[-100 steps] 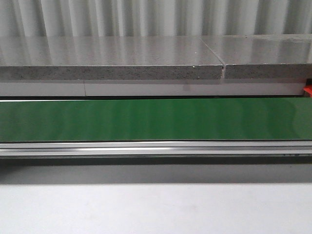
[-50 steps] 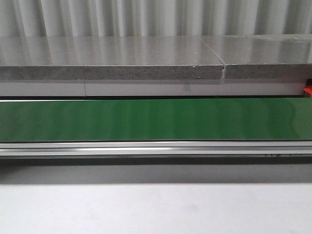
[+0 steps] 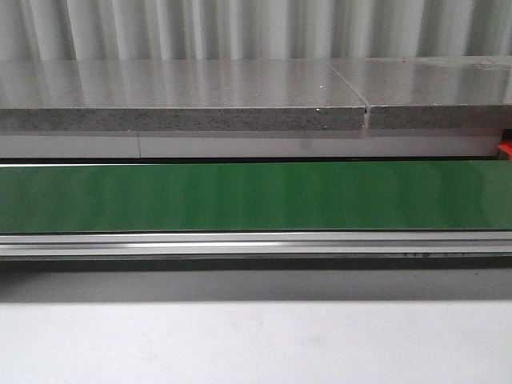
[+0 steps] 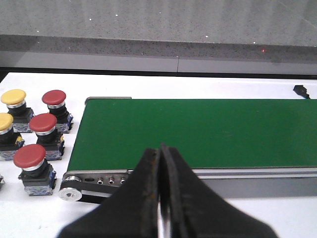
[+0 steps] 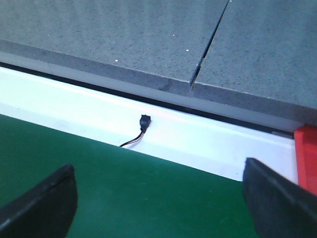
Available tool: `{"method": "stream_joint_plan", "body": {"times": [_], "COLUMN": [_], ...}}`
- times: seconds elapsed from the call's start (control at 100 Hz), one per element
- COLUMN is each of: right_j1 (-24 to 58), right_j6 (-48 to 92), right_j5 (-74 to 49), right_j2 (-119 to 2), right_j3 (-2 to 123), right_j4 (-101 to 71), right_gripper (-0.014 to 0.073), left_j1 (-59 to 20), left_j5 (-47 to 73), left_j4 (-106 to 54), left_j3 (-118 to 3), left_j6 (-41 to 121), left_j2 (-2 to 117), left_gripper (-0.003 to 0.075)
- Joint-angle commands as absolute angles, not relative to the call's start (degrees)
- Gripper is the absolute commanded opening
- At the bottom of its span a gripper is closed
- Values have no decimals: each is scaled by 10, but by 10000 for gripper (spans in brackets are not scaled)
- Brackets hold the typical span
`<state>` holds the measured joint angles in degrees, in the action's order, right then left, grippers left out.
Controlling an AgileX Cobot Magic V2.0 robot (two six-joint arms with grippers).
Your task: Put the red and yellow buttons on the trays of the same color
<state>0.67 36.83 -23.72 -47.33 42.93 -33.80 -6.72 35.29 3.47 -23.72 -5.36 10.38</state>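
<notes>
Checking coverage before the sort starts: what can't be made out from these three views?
- Yellow tray: in no view.
- Red tray: right wrist view, only a corner, cut by the frame edge.
- Nearest yellow button: left wrist view, cut by the edge; any further buttons unseen.
- Both arms: absent from the front view.
- Belt ends: front view, cropped on both sides.

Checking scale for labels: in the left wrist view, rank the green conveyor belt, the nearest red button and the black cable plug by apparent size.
1. Green conveyor belt
2. Nearest red mushroom-cap button
3. Small black cable plug, though it lies farther away.
</notes>
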Motion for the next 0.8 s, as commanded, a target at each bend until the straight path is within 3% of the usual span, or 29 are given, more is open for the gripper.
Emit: {"method": "stream_joint_plan", "body": {"times": [0.0, 0.13, 0.35, 0.79], "right_j1": [7, 7, 7, 7], "right_j6": [377, 377, 377, 377], "right_j5": [-227, -218, -222, -225], "right_j2": [-452, -434, -430, -431], "right_j3": [436, 411, 392, 392], "right_j4": [-343, -343, -343, -344], "right_gripper": [647, 488, -67, -68], "left_j1": [-71, -71, -71, -71], "left_j5": [308, 308, 308, 308], "left_j4": [34, 34, 34, 34], "left_j3": [-251, -251, -251, -251], "left_j6": [-52, -52, -52, -52], "left_j2": [110, 110, 110, 110], "left_gripper": [-21, -21, -21, -21]}}
